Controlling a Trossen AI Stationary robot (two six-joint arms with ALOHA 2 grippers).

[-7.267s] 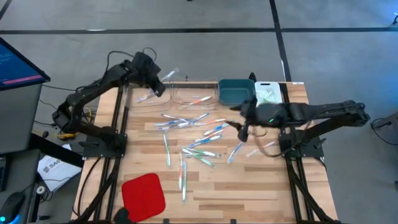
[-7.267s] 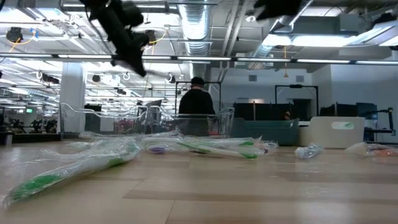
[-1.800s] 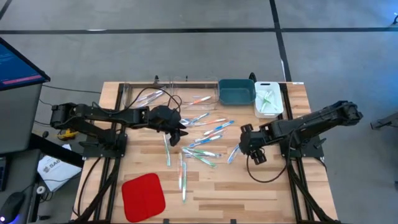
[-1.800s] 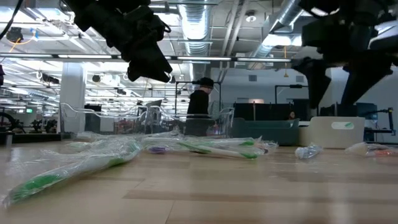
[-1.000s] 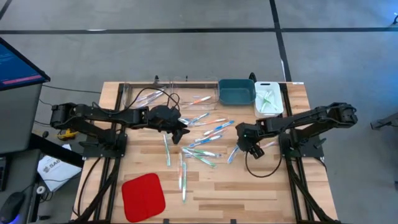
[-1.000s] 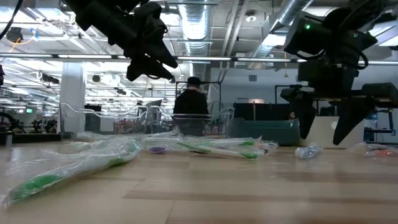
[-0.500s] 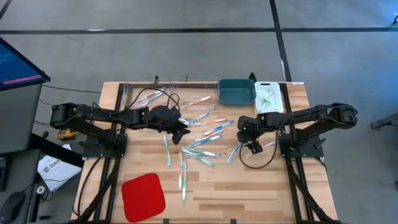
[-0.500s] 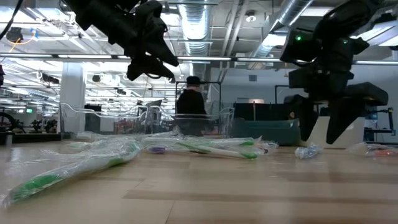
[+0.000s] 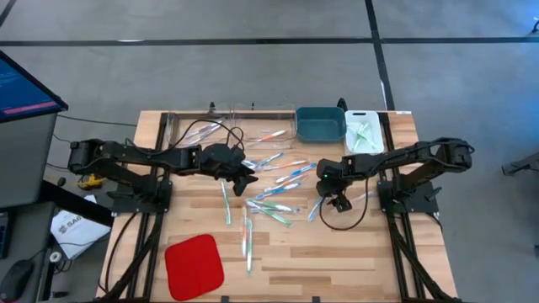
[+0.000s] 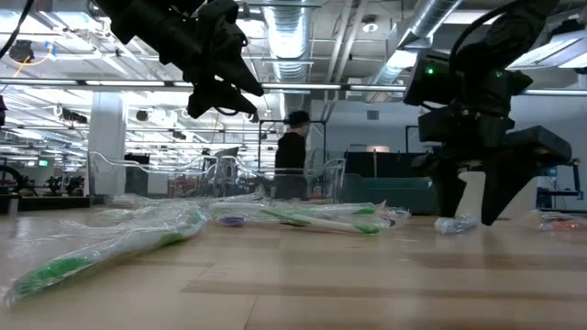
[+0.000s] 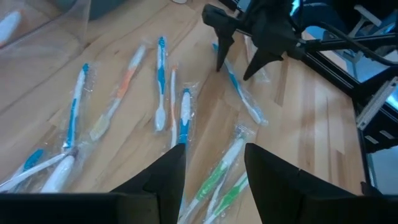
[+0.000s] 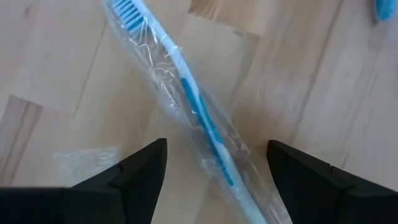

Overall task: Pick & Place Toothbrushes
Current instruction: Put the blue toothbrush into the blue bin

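Wood planks form the table (image 9: 354,252), seen from above, with a flat red pad (image 9: 194,265) lying near its front-left corner. Moving rightward, we find the left gripper (image 9: 245,179) hanging above the left edge of the scattered toothbrushes (image 9: 274,189), its fingers parted and nothing between them; its wrist view looks down between those fingers (image 11: 163,180) onto wrapped brushes in blue, orange and green. Along the far edge sit clear bins (image 9: 227,128), then a teal bin (image 9: 320,124), then a white tray (image 9: 363,135) holding green brushes.

Right of centre, our right gripper (image 9: 334,199) is low over a blue toothbrush (image 12: 189,102), fingers spread wide on either side of it and empty. The brush lies diagonally in a crinkly clear wrapper (the wrapper spreads wider than the brush itself).

From here we judge several risks. Closing on the slanted handle could pinch only the loose film, so the brush slides out on the lift. Descending too far could jam the fingertips into the wood. Neighbouring brushes lie just beside this one, so a stray wrapper edge could be caught and dragged along. With both arms near the same pile, the left one reaching in now could cross the right arm's path.
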